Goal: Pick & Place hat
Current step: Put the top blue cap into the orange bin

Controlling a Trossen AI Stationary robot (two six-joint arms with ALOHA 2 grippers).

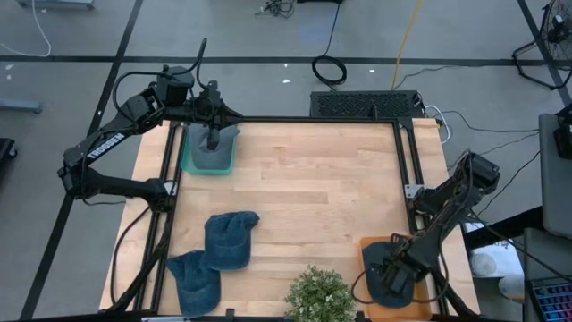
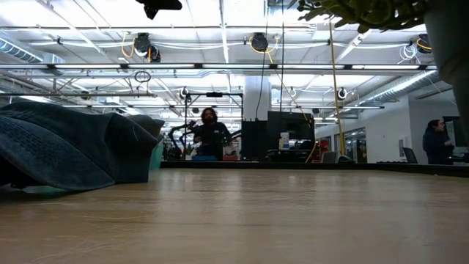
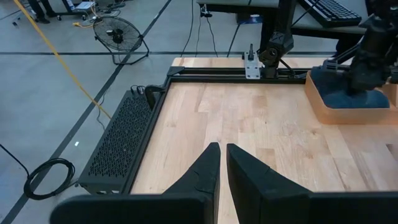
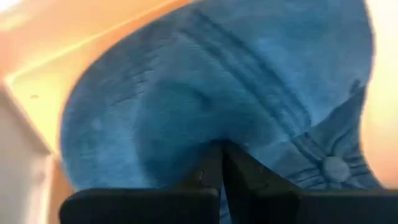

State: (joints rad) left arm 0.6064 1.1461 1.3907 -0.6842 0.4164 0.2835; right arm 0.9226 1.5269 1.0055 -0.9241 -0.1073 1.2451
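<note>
Placing a hat: our right gripper (image 1: 393,279) is down in the orange tray (image 1: 368,246) at the desk's near right corner, its fingers (image 4: 211,168) shut on nothing just above the blue hat (image 4: 217,99) that fills the right wrist view. We judge this hat to be lying in the tray already, so the step in hand is the lift away: we would rise straight up so that no fold of cloth trails out over the rim. Our left gripper (image 1: 213,134) hangs over the teal tray (image 1: 189,166) at the far left corner, fingers nearly shut with nothing between them; a grey hat (image 1: 214,157) lies in that tray below it.

Count: four hats, namely one in each tray and two blue ones loose on the desk (image 1: 313,179) at near left, one (image 1: 231,237) overlapping the other (image 1: 195,279); two trays; one potted plant (image 1: 319,295) at the near edge
</note>
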